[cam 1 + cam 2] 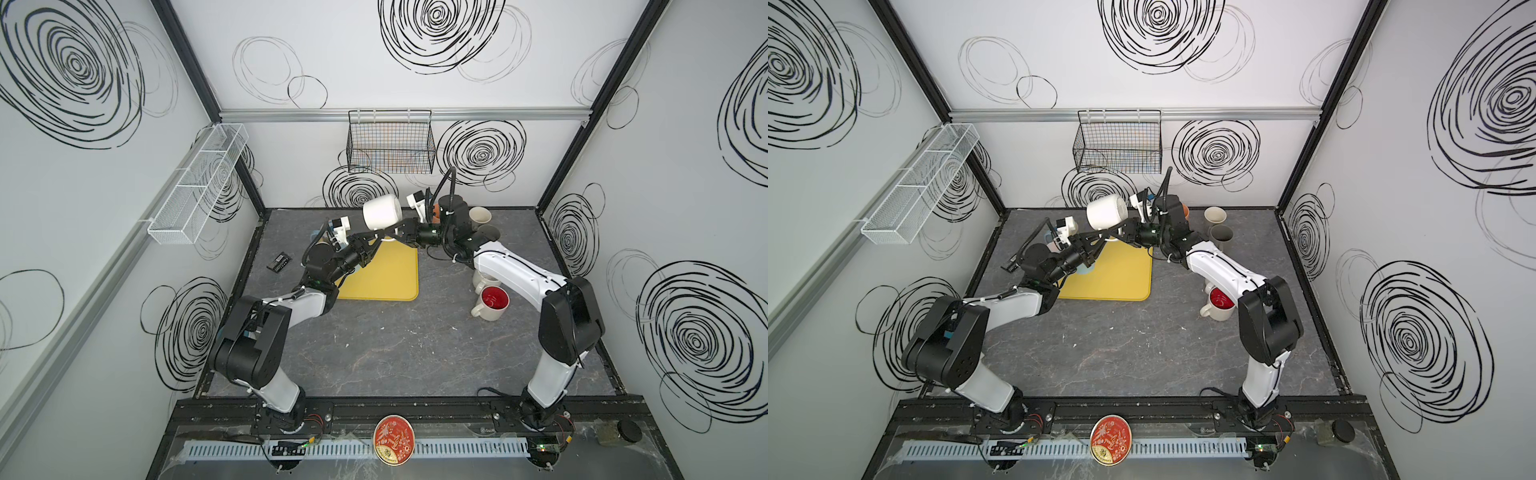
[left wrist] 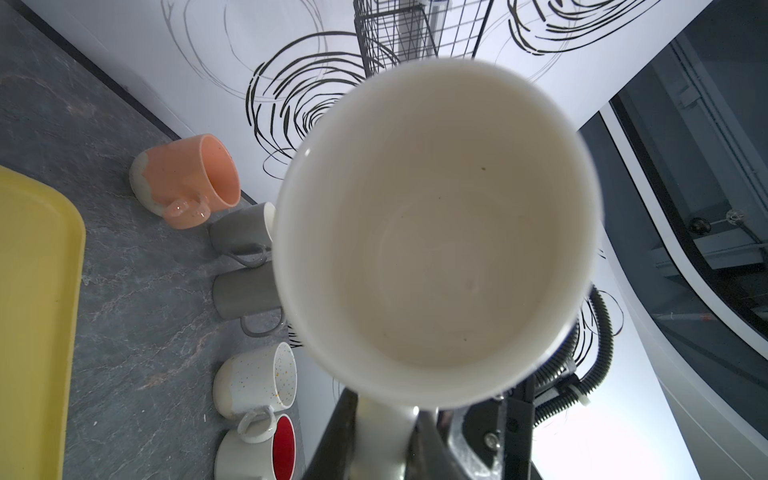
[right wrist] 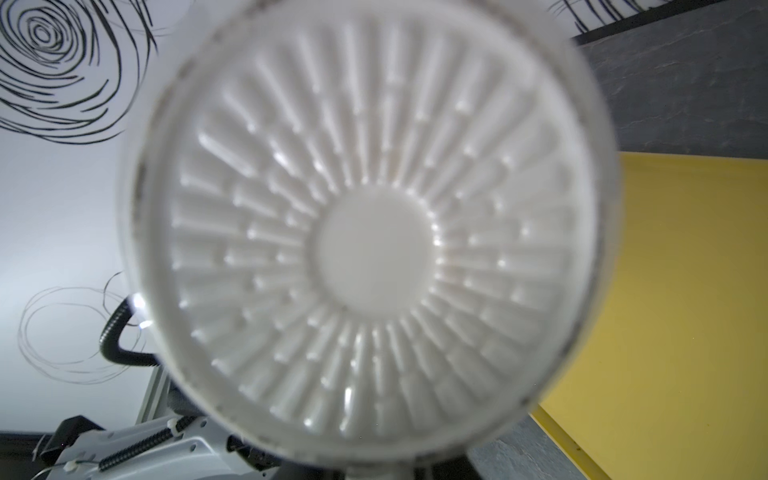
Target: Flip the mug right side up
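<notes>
- The white mug [image 1: 381, 212] hangs in the air above the far edge of the yellow tray [image 1: 390, 278], clear of the tray and lying on its side.
- Seen from the left wrist, the white mug [image 2: 436, 232] turns its open, empty mouth to that camera. Seen from the right wrist, its ribbed base [image 3: 374, 241] fills the view, with the yellow tray behind it.
- The left gripper [image 1: 376, 243] reaches in from the left side of the yellow tray and is clenched on the mug's handle. The left wrist view shows the handle [image 2: 384, 432] pinched between the black fingers [image 2: 332, 440].
- The right gripper [image 1: 398, 233] comes in from the right side of the yellow tray, its tips close under the mug near the handle. Its jaws are mostly hidden by the mug, so I cannot tell whether they grip or stand loose.
- A red-lined mug [image 1: 492, 301] stands upright on the table, to the right of the yellow tray.
</notes>
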Robot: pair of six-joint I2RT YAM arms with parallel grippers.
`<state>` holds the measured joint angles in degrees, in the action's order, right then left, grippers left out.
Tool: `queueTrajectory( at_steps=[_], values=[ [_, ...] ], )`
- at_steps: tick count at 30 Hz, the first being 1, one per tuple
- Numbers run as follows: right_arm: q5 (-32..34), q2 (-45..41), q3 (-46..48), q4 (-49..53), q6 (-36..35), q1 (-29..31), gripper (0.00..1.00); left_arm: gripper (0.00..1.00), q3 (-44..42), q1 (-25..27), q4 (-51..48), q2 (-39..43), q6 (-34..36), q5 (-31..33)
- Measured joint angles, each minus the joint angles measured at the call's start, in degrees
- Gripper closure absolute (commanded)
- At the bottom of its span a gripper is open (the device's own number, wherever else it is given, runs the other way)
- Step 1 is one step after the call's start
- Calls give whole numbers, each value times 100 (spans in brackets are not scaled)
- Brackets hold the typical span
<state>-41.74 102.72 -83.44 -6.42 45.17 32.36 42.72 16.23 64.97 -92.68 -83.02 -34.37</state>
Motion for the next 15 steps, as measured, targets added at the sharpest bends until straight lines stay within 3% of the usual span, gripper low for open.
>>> queueTrajectory(
  at_steps=[15],
  values=[
    [791,-697,361,1622,-455,-490,61,100,275,557,-350,-645,175,299]
  ],
)
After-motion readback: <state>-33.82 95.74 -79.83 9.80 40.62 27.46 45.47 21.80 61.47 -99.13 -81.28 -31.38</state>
